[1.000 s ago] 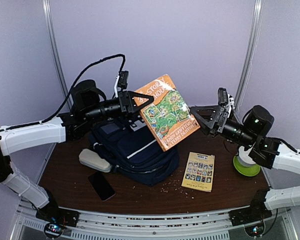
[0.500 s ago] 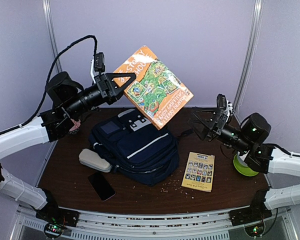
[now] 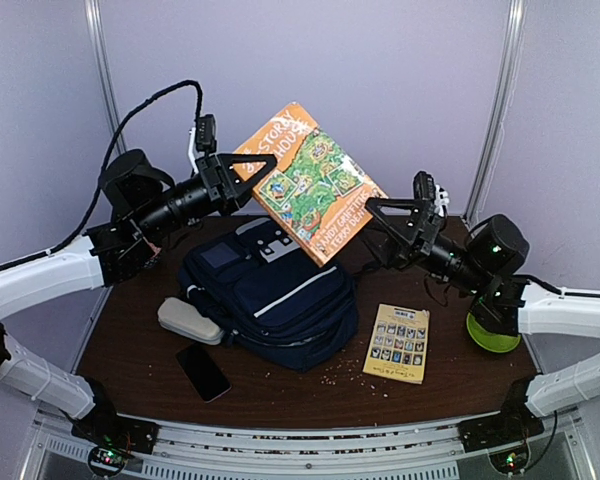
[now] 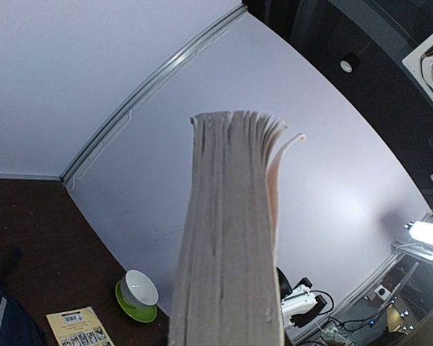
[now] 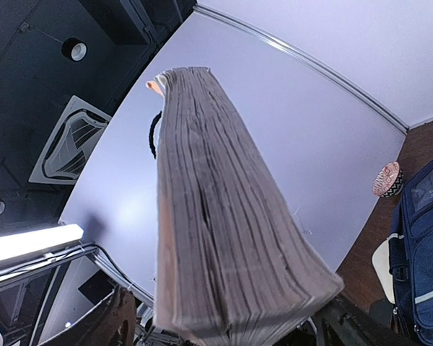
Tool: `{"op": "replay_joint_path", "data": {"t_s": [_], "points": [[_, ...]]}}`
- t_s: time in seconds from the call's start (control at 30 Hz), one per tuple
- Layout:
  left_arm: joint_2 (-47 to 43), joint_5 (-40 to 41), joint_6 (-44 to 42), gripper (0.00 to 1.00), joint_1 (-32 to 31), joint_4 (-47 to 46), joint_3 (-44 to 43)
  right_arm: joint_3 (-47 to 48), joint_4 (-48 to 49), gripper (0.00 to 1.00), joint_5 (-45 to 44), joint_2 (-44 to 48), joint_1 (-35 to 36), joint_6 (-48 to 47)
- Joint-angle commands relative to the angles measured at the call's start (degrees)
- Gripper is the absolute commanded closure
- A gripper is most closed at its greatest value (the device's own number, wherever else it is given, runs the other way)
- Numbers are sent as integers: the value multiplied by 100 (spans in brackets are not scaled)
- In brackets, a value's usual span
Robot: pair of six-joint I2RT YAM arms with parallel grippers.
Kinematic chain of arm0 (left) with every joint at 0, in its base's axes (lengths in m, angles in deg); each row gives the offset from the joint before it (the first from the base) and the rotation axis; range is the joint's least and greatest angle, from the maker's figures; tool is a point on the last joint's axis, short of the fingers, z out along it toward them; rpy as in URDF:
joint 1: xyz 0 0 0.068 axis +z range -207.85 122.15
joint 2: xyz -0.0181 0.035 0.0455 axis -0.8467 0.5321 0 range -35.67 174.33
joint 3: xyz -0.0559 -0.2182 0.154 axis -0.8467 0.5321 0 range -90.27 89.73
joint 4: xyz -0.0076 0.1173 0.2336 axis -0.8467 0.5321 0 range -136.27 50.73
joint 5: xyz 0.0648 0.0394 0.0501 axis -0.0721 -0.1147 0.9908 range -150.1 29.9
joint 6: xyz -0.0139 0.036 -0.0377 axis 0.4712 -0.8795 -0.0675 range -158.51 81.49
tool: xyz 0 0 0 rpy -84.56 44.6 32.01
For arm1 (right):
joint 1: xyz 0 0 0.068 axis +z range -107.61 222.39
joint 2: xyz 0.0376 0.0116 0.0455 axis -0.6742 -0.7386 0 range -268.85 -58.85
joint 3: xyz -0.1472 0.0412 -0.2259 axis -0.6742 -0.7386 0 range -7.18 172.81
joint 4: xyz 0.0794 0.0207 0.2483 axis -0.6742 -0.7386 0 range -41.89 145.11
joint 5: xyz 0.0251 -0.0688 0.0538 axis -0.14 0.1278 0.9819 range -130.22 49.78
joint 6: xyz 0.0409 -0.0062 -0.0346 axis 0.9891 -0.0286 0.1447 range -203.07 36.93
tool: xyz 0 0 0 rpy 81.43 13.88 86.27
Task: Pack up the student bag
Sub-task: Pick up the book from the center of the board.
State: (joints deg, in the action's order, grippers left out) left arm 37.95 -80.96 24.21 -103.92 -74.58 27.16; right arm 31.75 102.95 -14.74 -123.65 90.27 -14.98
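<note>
From above we see the left gripper [image 3: 261, 181] pinching an orange illustrated paperback book [image 3: 315, 195] in the air over the navy-blue striped fabric backpack [image 3: 270, 292], which lies on the dark wooden desk [image 3: 450, 385]. The right gripper [image 3: 372, 230] stands spread at the book's opposite edge. The wrist cameras show mostly its grey page edges [image 4: 227, 238]; whether the right gripper touches it we cannot tell.

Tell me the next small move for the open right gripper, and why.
Probably close the right gripper on the orange illustrated paperback book: its open fingers straddle the book's free edge, while the left gripper holds the opposite edge aloft above the navy-blue striped fabric backpack.
</note>
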Motion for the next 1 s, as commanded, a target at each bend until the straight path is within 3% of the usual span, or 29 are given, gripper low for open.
{"op": "replay_joint_path", "data": {"t_s": [0.0, 0.13, 0.2, 0.4, 0.43, 0.47, 0.57, 0.63, 0.7, 0.8, 0.97], "points": [[52, -25, 428, 100, 34, -1045, 54, 301, 159, 18, 55, -231, 33, 130], [120, -23, 585, 100, 36, -1213, 83, 373, 314, 26, 89, -428, 37, 273], [150, -46, 613, 100, 36, -1234, 92, 391, 384, 35, 89, -475, 35, 315], [100, 58, 402, 100, 39, -933, 140, 392, 359, 81, 39, -368, 32, 267], [59, 105, 291, 96, 44, -764, 144, 375, 243, 91, 26, -285, 33, 194], [15, 153, 156, 85, 52, -563, 148, 362, 111, 100, 4, -204, 35, 125], [-147, 235, -389, 42, 98, 521, 47, 273, -503, 100, -154, 166, 16, -265], [-301, 443, -964, 21, 106, 1541, -63, 215, -1187, 100, -380, 595, -9, -674], [-440, 938, -1665, 15, 106, 2722, -197, 189, -2130, 100, -739, 999, -19, -1172], [-519, 1489, -2741, 13, 94, 3994, -288, 155, -3781, 100, -1578, 1586, -48, -1868], [20, 1868, -4449, 13, -367, 5418, -626, -144, -5190, 100, -2395, 2187, -215, -2279]]}}
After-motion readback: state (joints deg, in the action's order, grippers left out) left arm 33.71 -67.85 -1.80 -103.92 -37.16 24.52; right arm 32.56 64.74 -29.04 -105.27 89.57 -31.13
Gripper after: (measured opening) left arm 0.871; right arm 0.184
